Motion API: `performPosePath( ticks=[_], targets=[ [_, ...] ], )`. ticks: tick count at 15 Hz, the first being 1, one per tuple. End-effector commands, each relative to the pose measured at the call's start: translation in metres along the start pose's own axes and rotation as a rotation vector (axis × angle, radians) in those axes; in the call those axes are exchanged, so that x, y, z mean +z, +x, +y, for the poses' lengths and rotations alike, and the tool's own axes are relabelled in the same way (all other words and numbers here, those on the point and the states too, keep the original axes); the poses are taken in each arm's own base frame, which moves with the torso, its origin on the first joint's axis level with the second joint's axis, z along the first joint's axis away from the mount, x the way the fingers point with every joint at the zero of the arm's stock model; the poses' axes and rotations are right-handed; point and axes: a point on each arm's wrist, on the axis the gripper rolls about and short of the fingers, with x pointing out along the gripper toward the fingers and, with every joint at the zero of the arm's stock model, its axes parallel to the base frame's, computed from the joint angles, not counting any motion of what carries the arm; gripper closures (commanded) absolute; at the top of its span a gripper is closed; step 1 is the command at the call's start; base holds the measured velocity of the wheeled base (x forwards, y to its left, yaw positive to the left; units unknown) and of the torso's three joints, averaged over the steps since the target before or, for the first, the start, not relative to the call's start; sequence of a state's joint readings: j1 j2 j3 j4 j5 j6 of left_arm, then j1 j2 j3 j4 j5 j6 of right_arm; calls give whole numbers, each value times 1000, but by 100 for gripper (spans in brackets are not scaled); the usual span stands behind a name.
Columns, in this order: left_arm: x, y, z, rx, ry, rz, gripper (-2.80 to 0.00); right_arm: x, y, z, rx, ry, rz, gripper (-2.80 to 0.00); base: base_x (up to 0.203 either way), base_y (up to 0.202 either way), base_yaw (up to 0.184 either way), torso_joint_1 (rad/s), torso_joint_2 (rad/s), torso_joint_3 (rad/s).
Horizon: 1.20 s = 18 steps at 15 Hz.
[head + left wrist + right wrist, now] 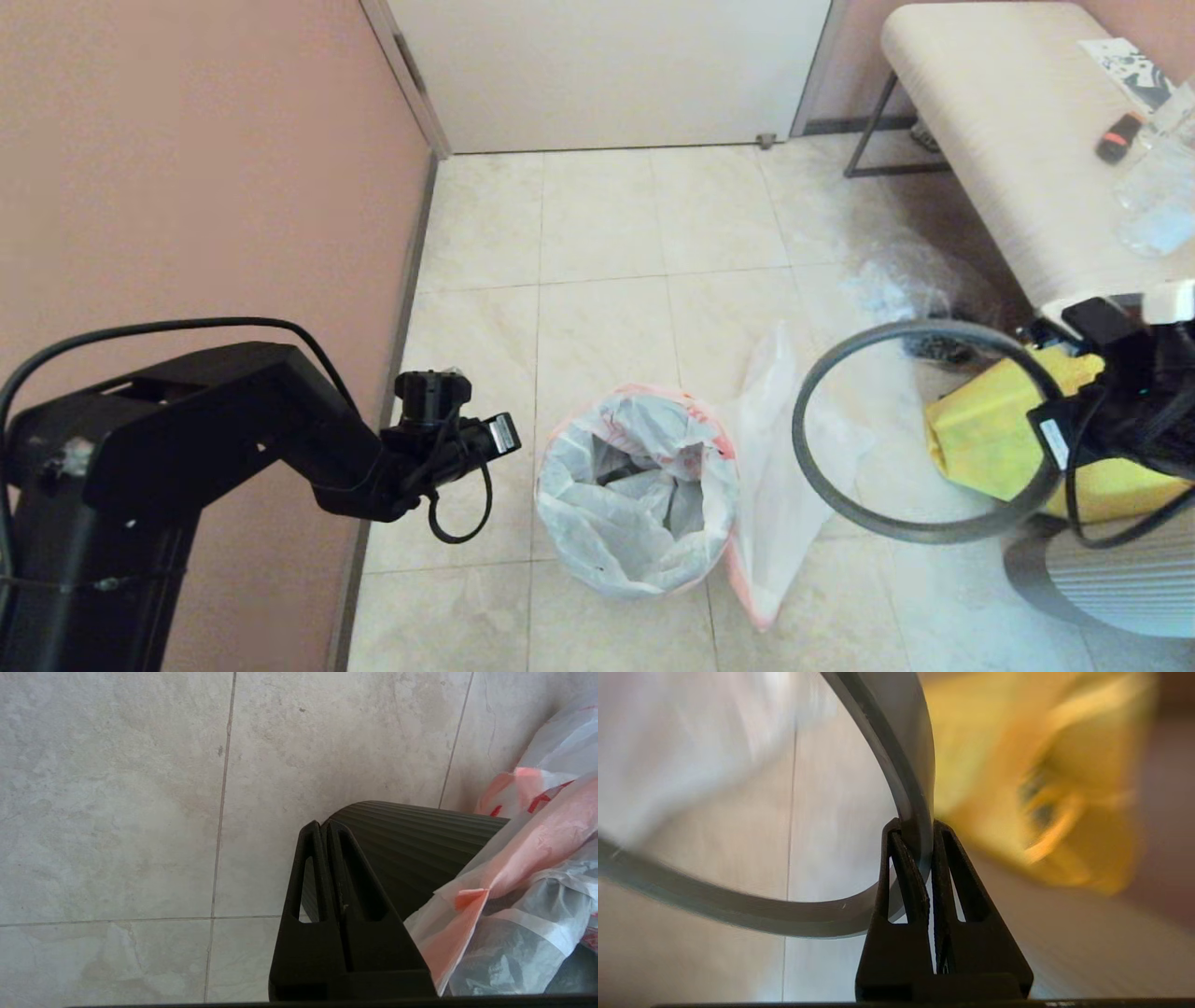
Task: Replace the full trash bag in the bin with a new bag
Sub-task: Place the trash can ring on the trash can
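We are holding the grey hoop [920, 429] up in the air with our right gripper [920, 835], its jaws pinched on the hoop's edge, over the floor beside the yellow bag [1004, 448]. The bin [638, 490] stands on the floor between our arms, with the full bag [644, 467] still inside and folded over its top. Our left gripper [322, 828] waits just beside the bin's ribbed side, jaws pressed together on nothing. We think the hoop is off now, so next we must put it down and pull the full bag out.

Ribbed matt black plastic bin [416, 854], thin crinkled translucent plastic bag [635, 495], smooth grey hoop [822, 485], glossy stone-look floor tiles [597, 233]
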<state>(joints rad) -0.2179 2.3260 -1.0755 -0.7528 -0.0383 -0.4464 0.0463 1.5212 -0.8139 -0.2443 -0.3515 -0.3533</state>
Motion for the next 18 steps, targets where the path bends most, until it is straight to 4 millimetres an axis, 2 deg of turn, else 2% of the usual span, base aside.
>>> performPosePath(
  ticks=[1,4,6,7,10,13,16,18],
  targets=[
    [1,0,0,-2,-3,-5,0,25,-56,-17,-31,114,-205,0,0,0,0,0,0,0],
    [-1,1,-1,-4,1,1,0,61,-81,-12,104,384,-289,0,0,0,0,0,0,0],
    [-1,1,-1,-3,3,1,0,82,-92,-7,274,567,-227,0,0,0,0,0,0,0],
    [-1,1,0,-2,1,0,0,87,-88,0,363,609,-147,0,0,0,0,0,0,0],
    [-2,2,0,-2,1,2,0,90,-36,52,568,545,207,0,0,0,0,0,0,0],
    [1,2,1,1,-5,-5,0,79,15,113,654,329,552,0,0,0,0,0,0,0],
    [-5,5,-2,1,5,7,0,81,47,166,720,201,663,0,0,0,0,0,0,0],
    [-2,7,1,25,1,-13,0,79,63,197,738,174,692,0,0,0,0,0,0,0]
  ],
)
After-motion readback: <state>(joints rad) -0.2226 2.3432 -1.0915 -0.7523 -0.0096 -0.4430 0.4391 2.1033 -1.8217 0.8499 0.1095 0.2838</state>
